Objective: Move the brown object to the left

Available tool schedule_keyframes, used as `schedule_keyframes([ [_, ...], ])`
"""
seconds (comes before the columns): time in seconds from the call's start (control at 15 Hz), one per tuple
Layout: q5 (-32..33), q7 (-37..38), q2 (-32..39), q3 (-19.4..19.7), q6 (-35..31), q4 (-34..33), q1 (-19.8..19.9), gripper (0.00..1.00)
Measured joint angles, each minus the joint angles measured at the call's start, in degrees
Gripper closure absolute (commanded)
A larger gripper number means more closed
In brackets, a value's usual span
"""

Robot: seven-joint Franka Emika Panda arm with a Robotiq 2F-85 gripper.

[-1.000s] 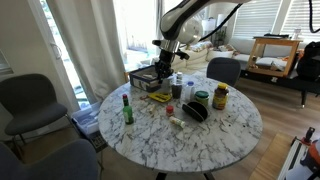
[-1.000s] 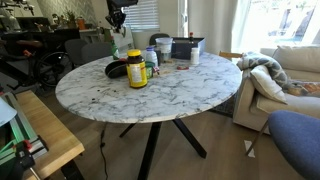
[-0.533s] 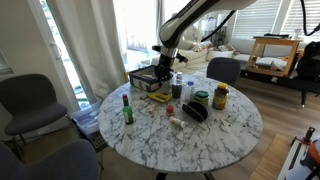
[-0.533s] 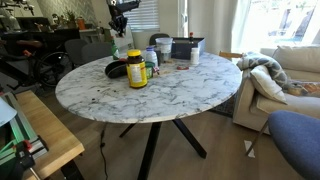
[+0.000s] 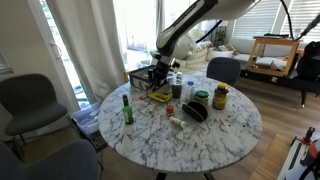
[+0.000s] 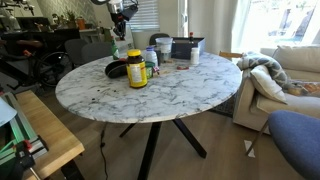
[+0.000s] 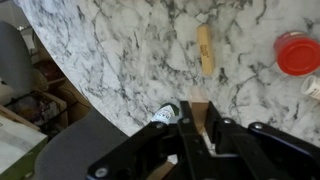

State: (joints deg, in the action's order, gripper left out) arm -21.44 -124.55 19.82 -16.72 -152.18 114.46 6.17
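**While gripper [image 7: 198,116] hovers, brown object [image 7: 205,50] untouched**

Nearest the wrist camera, the gripper is being shown; its jaws are nearly closed. Beyond it, the brown object is being borne flat by the marble table [image 7: 120,50], apart from the gripper, near a red lid [image 7: 298,53].

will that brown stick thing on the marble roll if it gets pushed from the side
The brown stick looks slim and square-edged, lying flat on the smooth marble table, so a sideways push would probably slide it, not roll it. It looks small and straight, so likely stiff and light.
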Motion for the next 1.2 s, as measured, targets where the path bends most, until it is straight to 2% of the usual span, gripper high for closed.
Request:
schedule_keyframes([
  [0.13, -1.52, -8.20, 3.41, -3.51, -0.20, -1.34, 3.24, 0.96],
  [0.27, -1.55, -15.88, 6.83, -4.12, 0.11, -3.17, 4.51, 0.96],
  [0.33, -0.80, -18.02, 8.47, -3.54, 0.60, -4.38, 4.62, 0.82],
  [0.53, 4.00, -13.69, 11.14, 1.76, 0.66, -7.51, 2.14, 0.82],
  [0.6, 4.28, -13.30, 11.40, 2.29, 0.66, -7.98, 1.74, 0.96],
  [0.73, 4.82, -13.01, 11.39, 2.38, 0.65, -8.13, 1.37, 0.96],
  [0.87, 9.45, -12.42, 11.39, 3.72, 1.88, -8.24, 0.33, 0.96],
  [1.0, 15.35, -11.35, 11.57, 6.19, 7.27, -10.01, -1.24, 0.96],
  [1.2, 20.01, -11.66, 12.41, 7.29, 20.56, -16.26, -1.85, 0.96],
])
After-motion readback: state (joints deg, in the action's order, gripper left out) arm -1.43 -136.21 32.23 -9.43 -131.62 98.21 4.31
